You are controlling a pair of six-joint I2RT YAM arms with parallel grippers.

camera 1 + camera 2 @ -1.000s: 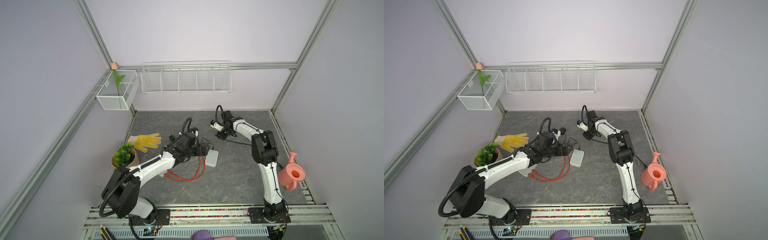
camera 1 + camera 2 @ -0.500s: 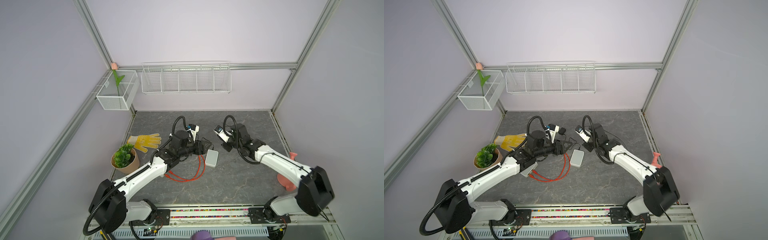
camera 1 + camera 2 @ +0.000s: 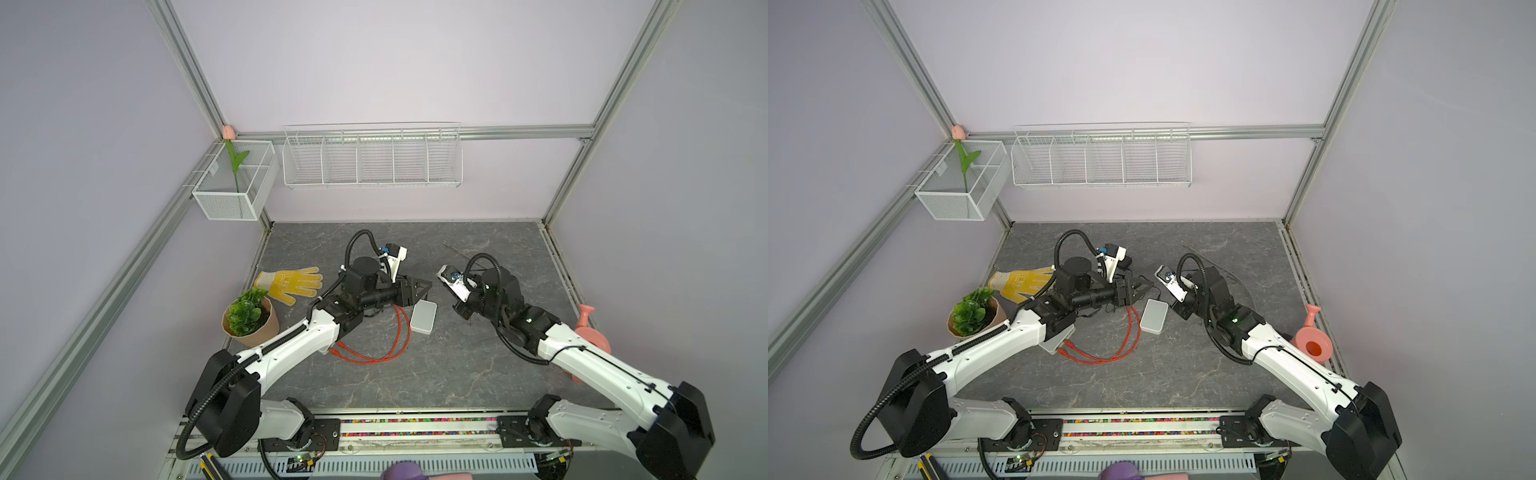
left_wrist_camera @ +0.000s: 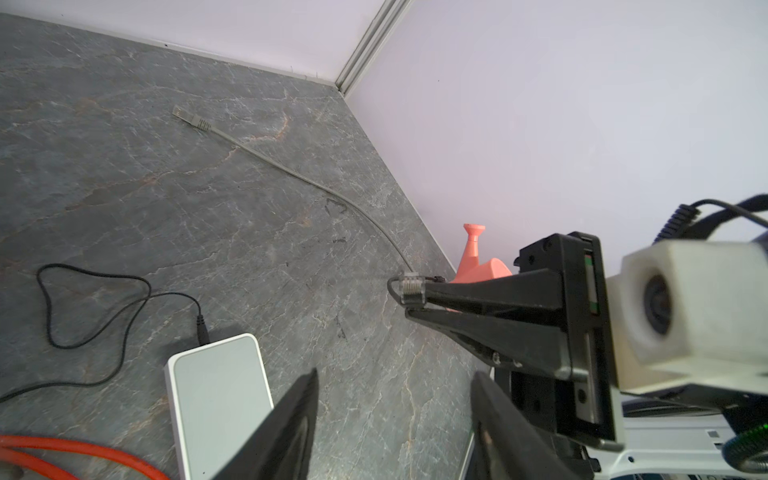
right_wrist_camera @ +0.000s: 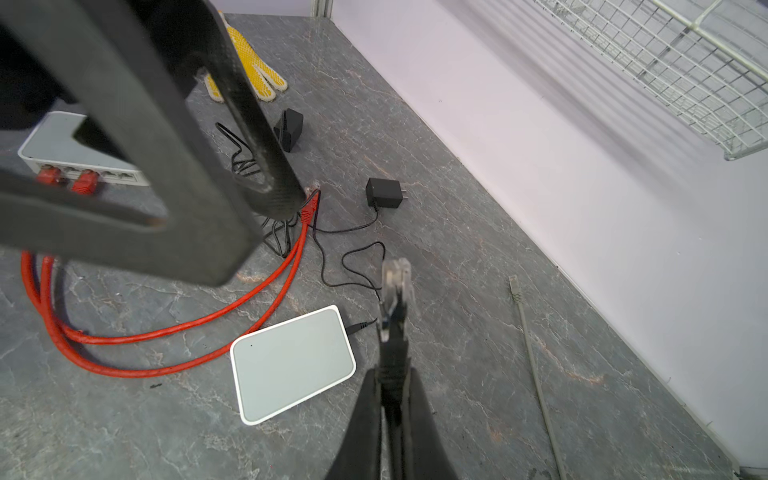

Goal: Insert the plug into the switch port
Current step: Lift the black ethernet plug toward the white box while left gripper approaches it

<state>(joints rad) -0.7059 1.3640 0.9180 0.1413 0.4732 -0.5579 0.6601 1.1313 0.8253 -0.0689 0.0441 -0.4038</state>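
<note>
The right pincer (image 5: pixel 392 374) is clamped on the clear plug (image 5: pixel 397 278), held off the surface (image 3: pixel 457 374) just right of the switch (image 3: pixel 423 318) at mid-frame in a top view. The left pincer (image 3: pixel 423 290) hovers at the switch's upper end, jaws apart, empty.

The right arm (image 3: pixel 590 365) swung outward, bringing the plug (image 5: pixel 397 278) nearer the white switch (image 5: pixel 293 363).

Red cables (image 5: pixel 306 214), white switch (image 3: pixel 424 318), yellow dotted glove (image 3: pixel 293 282), grey veined tabletop (image 3: pixel 457 374)
</note>
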